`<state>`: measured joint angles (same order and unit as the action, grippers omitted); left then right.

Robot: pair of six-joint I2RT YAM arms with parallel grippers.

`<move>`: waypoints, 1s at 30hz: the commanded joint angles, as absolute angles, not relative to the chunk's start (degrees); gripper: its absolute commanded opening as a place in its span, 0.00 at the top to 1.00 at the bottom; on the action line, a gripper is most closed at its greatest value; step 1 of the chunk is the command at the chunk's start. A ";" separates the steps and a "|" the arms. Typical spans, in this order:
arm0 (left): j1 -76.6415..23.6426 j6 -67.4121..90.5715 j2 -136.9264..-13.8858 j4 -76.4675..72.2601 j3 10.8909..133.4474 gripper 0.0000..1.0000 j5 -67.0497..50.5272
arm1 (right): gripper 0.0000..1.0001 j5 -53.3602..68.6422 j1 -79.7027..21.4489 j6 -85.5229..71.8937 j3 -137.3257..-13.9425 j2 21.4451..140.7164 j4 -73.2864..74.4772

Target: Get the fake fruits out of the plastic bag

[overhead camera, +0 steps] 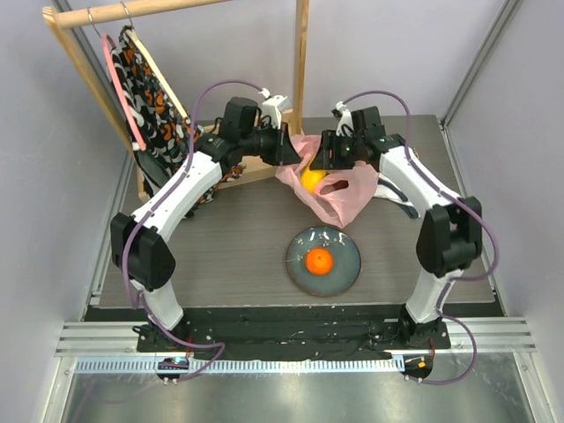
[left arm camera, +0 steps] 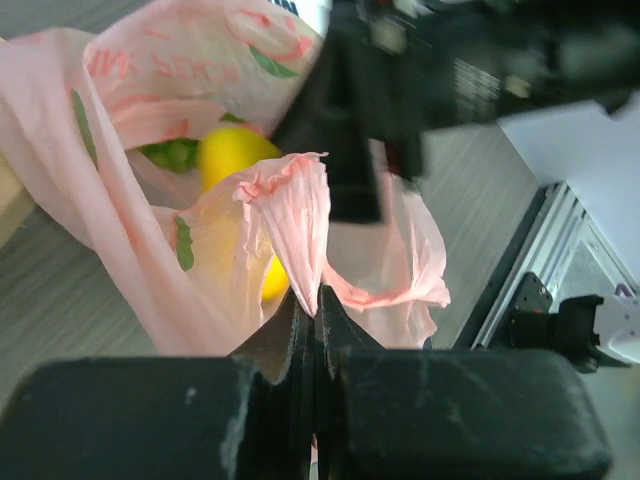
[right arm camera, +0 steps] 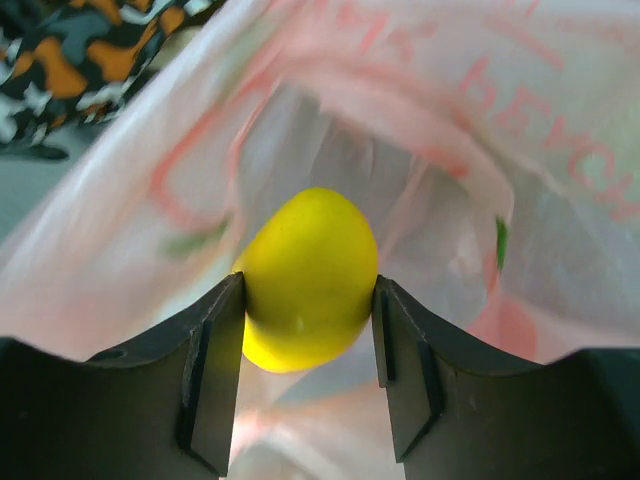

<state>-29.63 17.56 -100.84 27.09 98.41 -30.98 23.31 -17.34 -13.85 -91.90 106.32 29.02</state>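
1. The yellow mango (right arm camera: 310, 262) sits inside the plastic bag (overhead camera: 352, 201), squarely between the fingers of the right gripper (right arm camera: 308, 300), its long axis seemingly running along them.
2. That gripper is about half-closed, with both fingers touching the mango's sides; likely a grip.
3. The left gripper (left arm camera: 315, 315) is clamped fully on the bag's pink rim, holding its mouth open.

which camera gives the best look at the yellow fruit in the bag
Right wrist view: the yellow fruit sits large and clear in the right gripper. Left wrist view shows it half hidden by the pink bag; top view shows only a small yellow patch.
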 commanded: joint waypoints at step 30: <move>-28.30 15.12 -98.79 25.66 97.38 1.00 -24.79 | 0.72 26.99 -31.90 48.69 -72.44 71.72 68.56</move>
<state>-28.47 17.69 -102.06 26.06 96.18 -26.39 30.81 -32.12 42.28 -77.17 70.43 63.26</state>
